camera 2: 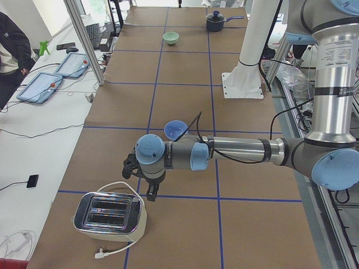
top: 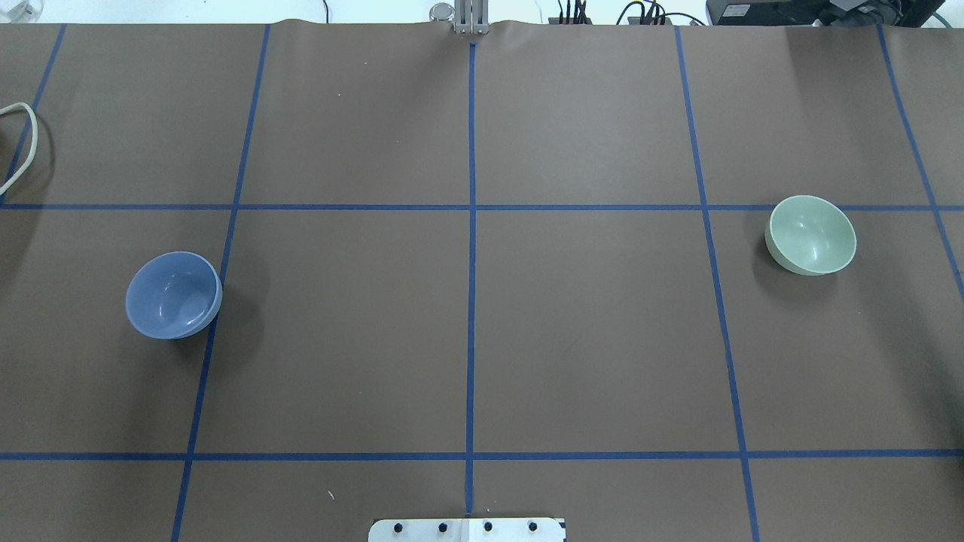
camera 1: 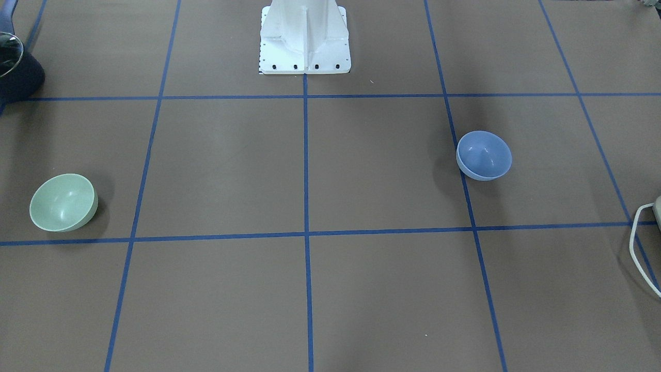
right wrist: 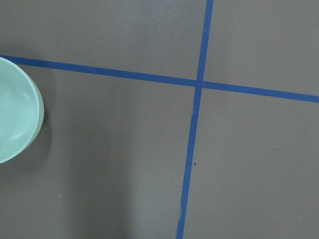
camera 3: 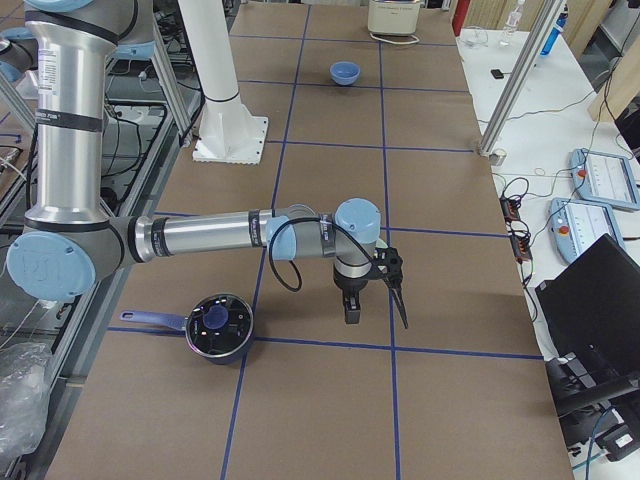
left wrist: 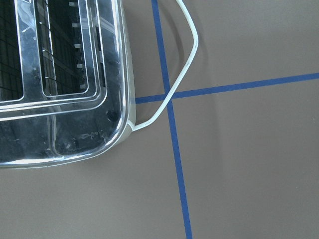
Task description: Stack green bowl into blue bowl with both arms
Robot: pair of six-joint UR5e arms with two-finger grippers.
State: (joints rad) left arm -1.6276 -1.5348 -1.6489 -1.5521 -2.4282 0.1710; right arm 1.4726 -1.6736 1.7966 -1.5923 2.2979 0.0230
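At the table's [top: 587, 339] far left end stood a chrome toaster [camera 2: 109, 212] with its white cable [left wrist: 187, 64] looped across a tape crossing. The left gripper [camera 2: 138, 185] hung just beside it, pointing down above the paper. It showed only in the side view, so I could not tell how far its jaws stood apart. The blue bowl [top: 173, 294] sat upright and free on the robot's left, its rim against a blue tape line [top: 218, 301]. The white pedestal [camera 1: 304, 39] stood at the centre. Well apart on the right, the green bowl [top: 811, 234] sat upright, untouched, just below a cross line. The right gripper [camera 3: 377, 320] hung near it over the table, its opening likewise impossible to judge. Beside that arm stood a dark pot [camera 3: 218, 325], seemingly lidded.
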